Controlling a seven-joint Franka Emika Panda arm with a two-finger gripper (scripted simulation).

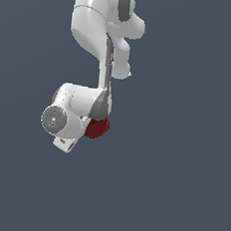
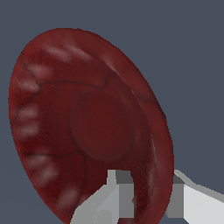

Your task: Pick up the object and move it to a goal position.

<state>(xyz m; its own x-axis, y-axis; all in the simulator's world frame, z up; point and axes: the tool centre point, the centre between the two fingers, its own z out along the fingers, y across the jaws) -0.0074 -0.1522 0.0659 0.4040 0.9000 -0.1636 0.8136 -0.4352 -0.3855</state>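
while my gripper (image 2: 146, 199) pinches its rim, one finger (image 2: 114, 197) inside and one outside, the object (image 2: 87, 127) sits under the wrist, tilted. item: dark red glossy bowl, rigid, likely light and slick; i judge the rim the only workable hold.

No readable text, label, brand, number or sign in either view. I checked my arm's white casing, the red bowl's glossy surface and the plain grey-blue background: all bare of markings.
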